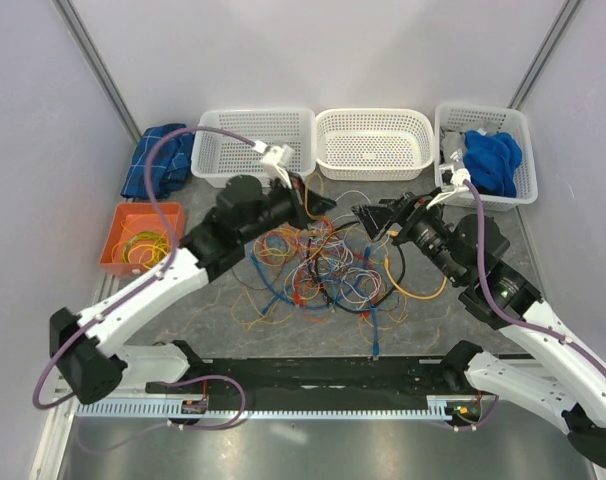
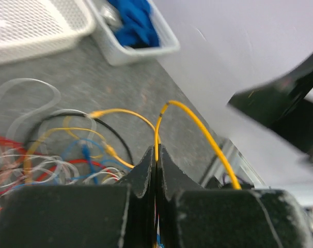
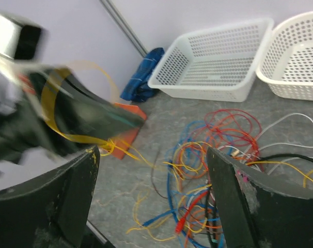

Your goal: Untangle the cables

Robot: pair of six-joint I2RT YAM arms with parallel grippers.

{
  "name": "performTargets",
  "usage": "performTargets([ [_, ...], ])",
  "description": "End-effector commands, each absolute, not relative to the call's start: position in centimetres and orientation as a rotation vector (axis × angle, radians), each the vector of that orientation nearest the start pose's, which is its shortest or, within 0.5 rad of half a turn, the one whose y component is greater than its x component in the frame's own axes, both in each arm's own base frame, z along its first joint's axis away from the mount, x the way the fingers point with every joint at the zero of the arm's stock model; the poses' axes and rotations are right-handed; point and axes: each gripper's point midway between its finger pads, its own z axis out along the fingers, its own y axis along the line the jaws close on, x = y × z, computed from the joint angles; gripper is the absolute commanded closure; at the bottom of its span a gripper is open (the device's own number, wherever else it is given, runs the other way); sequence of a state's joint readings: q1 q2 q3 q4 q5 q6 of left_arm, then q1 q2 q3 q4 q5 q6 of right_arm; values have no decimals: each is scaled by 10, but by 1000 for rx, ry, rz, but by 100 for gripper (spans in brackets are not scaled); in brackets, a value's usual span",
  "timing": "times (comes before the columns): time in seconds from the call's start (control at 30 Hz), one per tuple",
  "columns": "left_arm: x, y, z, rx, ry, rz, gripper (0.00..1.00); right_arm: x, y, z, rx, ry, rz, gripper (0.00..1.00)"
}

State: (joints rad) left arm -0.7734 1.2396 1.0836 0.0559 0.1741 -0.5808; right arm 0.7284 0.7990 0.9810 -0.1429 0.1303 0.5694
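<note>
Grey, mottled table (image 1: pixel 453 325) boxed in by pale lilac walls (image 1: pixel 333 50), seen from above. Two white robot arms reach in from the near edge, their tips close together over the far side of the mess.

Three white perforated baskets line the far edge. The left basket (image 1: pixel 253 148) and middle basket (image 1: pixel 373 145) look empty, probably waiting for freed wires. The right basket (image 1: pixel 483 108) holds one crumpled blue cloth (image 1: pixel 495 155).

At the table's middle lie the cables (image 1: pixel 323 265), a loose jumble of thin red, orange, blue, yellow and white strands, too many and too crossed to count.

At far left sit one folded blue checked cloth (image 1: pixel 161 158) and one orange tray (image 1: pixel 133 208) holding yellow loops (image 1: pixel 145 248).

The left gripper (image 2: pixel 156 155) is clamped tight on a single yellow wire (image 2: pixel 198 121), which arches up from its jaws above the pile, likely so that this strand can be drawn clear of the rest. The right gripper (image 3: pixel 152 152) has its jaws spread wide with nothing between them, hanging over the tangle, apparently placed to take another strand.
</note>
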Motion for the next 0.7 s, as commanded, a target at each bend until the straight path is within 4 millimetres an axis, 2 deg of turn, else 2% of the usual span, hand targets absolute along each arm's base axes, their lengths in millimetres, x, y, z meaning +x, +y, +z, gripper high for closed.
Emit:
performTargets([
  [0.0, 291, -245, 363, 124, 1852, -745, 98, 246, 203, 360, 22, 1641, 848, 7],
  [0.03, 294, -234, 368, 90, 1855, -710, 98, 246, 203, 357, 21, 1645, 846, 7],
  [0.07, 298, -212, 361, 41, 1901, -642, 98, 247, 204, 356, 20, 1643, 850, 7],
  [0.1, 302, -199, 373, 4, 1886, -621, 98, 247, 205, 347, 17, 1658, 845, 7],
  [0.13, 304, -186, 374, -35, 1896, -596, 98, 247, 205, 345, 15, 1662, 847, 7],
  [0.17, 314, -156, 368, -123, 1923, -535, 98, 247, 206, 343, 20, 1659, 852, 7],
  [0.23, 319, -129, 368, -206, 1928, -524, 98, 246, 207, 334, 20, 1672, 859, 7],
  [0.27, 326, -98, 363, -301, 1932, -455, 98, 246, 207, 330, 23, 1679, 862, 7],
  [0.33, 332, -66, 358, -409, 1923, -368, 98, 245, 209, 321, 22, 1689, 870, 7],
  [0.4, 335, -23, 351, -572, 1906, -236, 98, 244, 209, 312, 23, 1705, 870, 7],
  [0.43, 338, -10, 344, -627, 1914, -174, 98, 243, 210, 310, 19, 1708, 878, 7],
  [0.5, 338, 19, 342, -738, 1868, -31, 98, 242, 211, 303, 19, 1717, 881, 7],
  [0.57, 346, 38, 332, -810, 1870, 31, 98, 241, 212, 300, 13, 1719, 892, 7],
  [0.63, 353, 42, 319, -857, 1909, 28, 98, 240, 213, 294, 8, 1728, 896, 7],
  [0.67, 360, 65, 307, -960, 1913, 46, 98, 238, 214, 290, 2, 1735, 905, 7],
])
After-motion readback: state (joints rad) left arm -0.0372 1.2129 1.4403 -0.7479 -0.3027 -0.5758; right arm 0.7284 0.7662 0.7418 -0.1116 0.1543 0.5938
